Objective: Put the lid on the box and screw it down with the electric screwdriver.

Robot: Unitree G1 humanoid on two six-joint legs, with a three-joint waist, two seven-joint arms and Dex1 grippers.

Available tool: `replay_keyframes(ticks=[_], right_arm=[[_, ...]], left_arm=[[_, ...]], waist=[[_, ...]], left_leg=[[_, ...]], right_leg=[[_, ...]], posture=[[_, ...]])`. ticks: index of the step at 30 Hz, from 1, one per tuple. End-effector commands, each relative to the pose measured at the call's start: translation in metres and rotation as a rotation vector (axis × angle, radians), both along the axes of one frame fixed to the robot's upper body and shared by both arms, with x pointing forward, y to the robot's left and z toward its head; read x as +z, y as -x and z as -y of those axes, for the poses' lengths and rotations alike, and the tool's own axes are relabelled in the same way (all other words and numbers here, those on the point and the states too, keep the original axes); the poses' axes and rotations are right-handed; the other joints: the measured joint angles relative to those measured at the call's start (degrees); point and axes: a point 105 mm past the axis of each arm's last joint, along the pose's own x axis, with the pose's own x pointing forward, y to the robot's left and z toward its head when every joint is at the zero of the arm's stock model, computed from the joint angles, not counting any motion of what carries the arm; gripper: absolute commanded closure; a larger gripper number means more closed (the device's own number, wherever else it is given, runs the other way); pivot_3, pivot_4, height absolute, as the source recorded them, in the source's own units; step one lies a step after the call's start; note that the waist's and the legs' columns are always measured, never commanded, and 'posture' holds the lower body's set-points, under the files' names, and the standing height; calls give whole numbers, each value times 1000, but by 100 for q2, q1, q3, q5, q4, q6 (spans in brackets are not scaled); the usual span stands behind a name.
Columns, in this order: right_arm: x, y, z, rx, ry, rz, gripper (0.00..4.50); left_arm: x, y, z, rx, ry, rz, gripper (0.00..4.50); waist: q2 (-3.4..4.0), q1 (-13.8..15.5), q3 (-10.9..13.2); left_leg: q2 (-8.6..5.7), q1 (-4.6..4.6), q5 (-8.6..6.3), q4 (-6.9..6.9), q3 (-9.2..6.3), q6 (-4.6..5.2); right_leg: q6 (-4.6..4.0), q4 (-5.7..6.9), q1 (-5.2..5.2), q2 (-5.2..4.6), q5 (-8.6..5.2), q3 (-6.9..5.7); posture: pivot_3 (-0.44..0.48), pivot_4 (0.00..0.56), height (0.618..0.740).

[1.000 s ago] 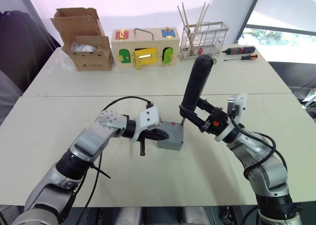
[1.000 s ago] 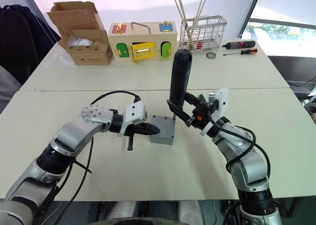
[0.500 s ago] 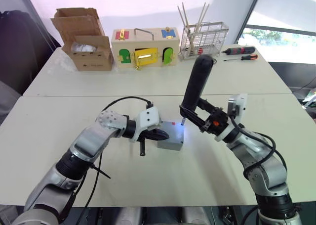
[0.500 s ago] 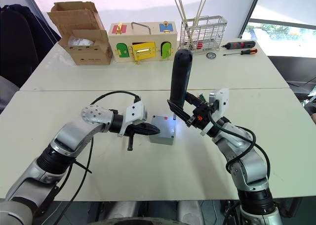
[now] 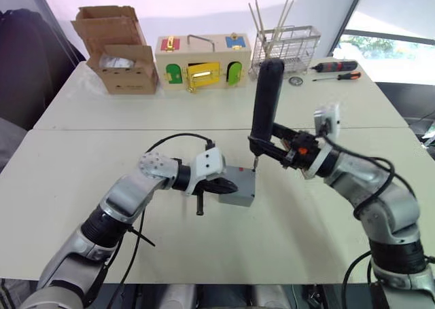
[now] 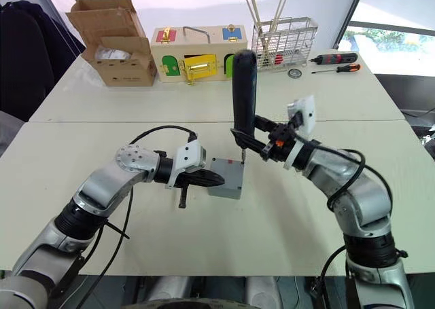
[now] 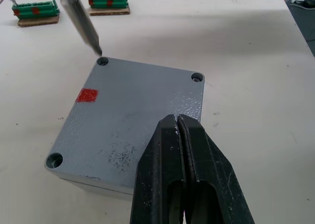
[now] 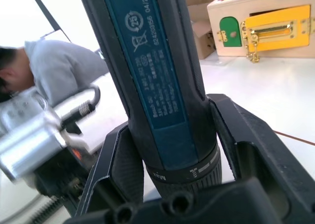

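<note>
Bright daylight from window (image 5: 387,44) at right; far wall overexposed; right wrist background blurred.

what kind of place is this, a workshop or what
Probably a robot training lab, not a working shop: plain white tables carry practice props, a wooden latch box, a wire rack and hand screwdrivers.

one box (image 7: 129,125), one electric screwdriver (image 6: 243,92)

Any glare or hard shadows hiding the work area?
Head views: window and back wall washed out, the box reads fine. Left wrist view: the lid evenly lit, screw holes plain. Right wrist view: background blown white behind the electric screwdriver.
</note>
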Motion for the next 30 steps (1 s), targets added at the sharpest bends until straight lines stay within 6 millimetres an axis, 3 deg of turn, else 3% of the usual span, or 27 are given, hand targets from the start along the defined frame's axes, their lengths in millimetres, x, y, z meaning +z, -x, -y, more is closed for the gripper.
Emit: replay_keyframes(ticks=[1,3,7,11,14,19,20,22,24,26,30], right_arm=[[49,9,4,44,-97,109,2597],[66,7,8,45,-154,126,2597],[64,-10,17,-82,-145,92,2597],[67,-27,28,-207,-106,58,2597],[77,-38,49,-275,-94,33,2597],[81,-42,85,-385,7,-26,2597],[77,-43,98,-427,57,-62,2597],[45,-45,151,-619,323,-235,2597],[28,-37,186,-699,427,-375,2597],[15,-27,204,-711,466,-509,2597],[-9,-6,211,-622,553,-703,2597]], left_arm=[[2,-12,-4,97,37,2,4500],[17,-13,-2,123,113,3,4500],[24,-15,-2,143,131,17,4500],[48,-25,-3,179,223,34,4500],[72,-32,1,202,297,83,4500],[86,-15,13,79,303,87,4500],[84,-6,15,18,276,89,4500],[80,14,21,-104,227,79,4500],[75,22,25,-151,190,99,4500],[67,26,26,-176,139,130,4500],[54,35,27,-217,87,137,4500]], waist=[[2,16,7],[10,18,36],[1,19,53],[1,16,80],[14,28,110],[14,12,110],[13,8,111],[30,14,121],[30,54,124],[34,21,128],[70,-160,145]], left_leg=[[0,-18,0,8,1,0],[-4,-31,3,19,2,-5],[-2,-36,4,16,1,-6],[-7,-44,7,20,8,-10],[-9,-58,12,26,7,-16],[-10,-133,36,28,7,-56],[-10,-133,35,26,10,-55],[-10,-139,35,21,19,-55],[-16,-141,34,26,22,-51],[-16,-140,34,35,27,-49],[-8,-126,19,35,46,-19]], right_leg=[[0,11,-18,0,0,0],[0,27,-35,-4,1,4],[-1,32,-45,-2,1,0],[-1,34,-53,-6,2,6],[-1,40,-64,-7,3,4],[1,46,-144,-7,4,0],[1,46,-147,-8,4,0],[1,45,-156,-11,4,0],[0,39,-150,-18,3,-4],[0,36,-140,-19,3,-2],[1,48,-142,-16,5,13]], posture=[[0,150,730],[0,150,730],[0,150,730],[0,150,730],[0,150,730],[0,150,730],[0,150,730],[0,150,730],[0,150,730],[0,150,730],[0,150,730]])
